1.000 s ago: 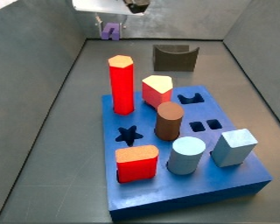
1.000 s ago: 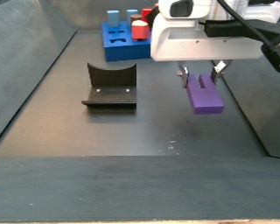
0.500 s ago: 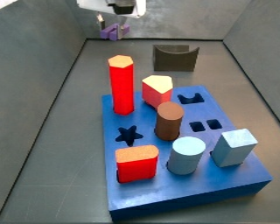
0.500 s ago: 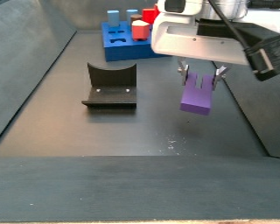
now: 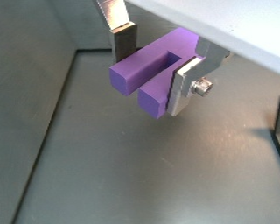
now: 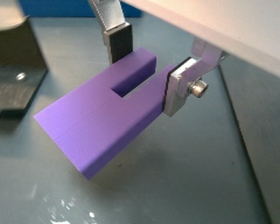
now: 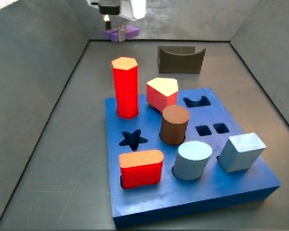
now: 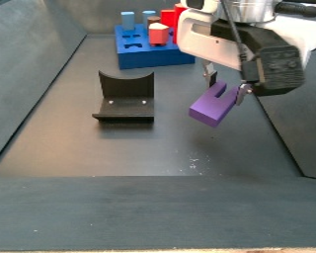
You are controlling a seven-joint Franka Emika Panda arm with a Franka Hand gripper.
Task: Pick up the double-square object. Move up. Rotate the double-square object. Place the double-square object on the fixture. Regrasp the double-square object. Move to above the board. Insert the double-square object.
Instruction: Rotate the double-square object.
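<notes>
My gripper [image 8: 227,87] is shut on the purple double-square object [image 8: 212,107] and holds it level in the air above the grey floor. In both wrist views the gripper [image 5: 154,66] [image 6: 149,68] clamps one end of the block [image 5: 149,74] [image 6: 101,118] between its silver fingers [image 6: 181,86]. In a side view the gripper [image 7: 118,24] and the block [image 7: 123,32] sit at the far end of the bin. The dark fixture [image 8: 125,97] [image 7: 181,60] stands apart from the gripper, empty. The blue board [image 7: 208,203] [image 8: 137,56] lies further off.
On the board stand a tall red hexagonal prism [image 7: 125,87], a brown cylinder [image 7: 173,124], a pale blue cube [image 7: 242,151], a light blue cylinder [image 7: 193,161] and a red block [image 7: 142,169]. Grey walls enclose the floor.
The gripper has turned at the wrist, so the purple block has swung from pointing nearly straight at a side camera to pointing diagonally. It is still held in the air.
</notes>
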